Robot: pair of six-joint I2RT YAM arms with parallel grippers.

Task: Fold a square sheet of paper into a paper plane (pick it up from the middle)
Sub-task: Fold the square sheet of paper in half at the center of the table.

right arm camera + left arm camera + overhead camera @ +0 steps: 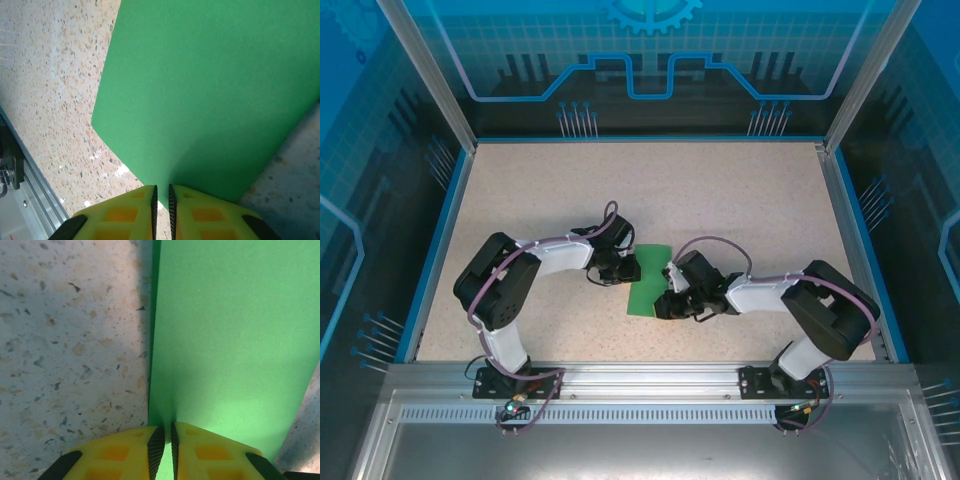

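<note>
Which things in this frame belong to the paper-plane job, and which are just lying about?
Part of the job: sheet of green paper, pinched by the left gripper, with the right gripper part open at the other side.
Just there: speckled table, metal rail at its near edge, blue panels behind.

thin sheet of bright green paper (648, 285): plain, unmarked | flat table top (720, 190) around the sheet: beige, dark and tan speckles | moulded plastic gripper fingers (120, 452) at the sheet's edge: yellow, black ribbed pads (156, 447)
</note>
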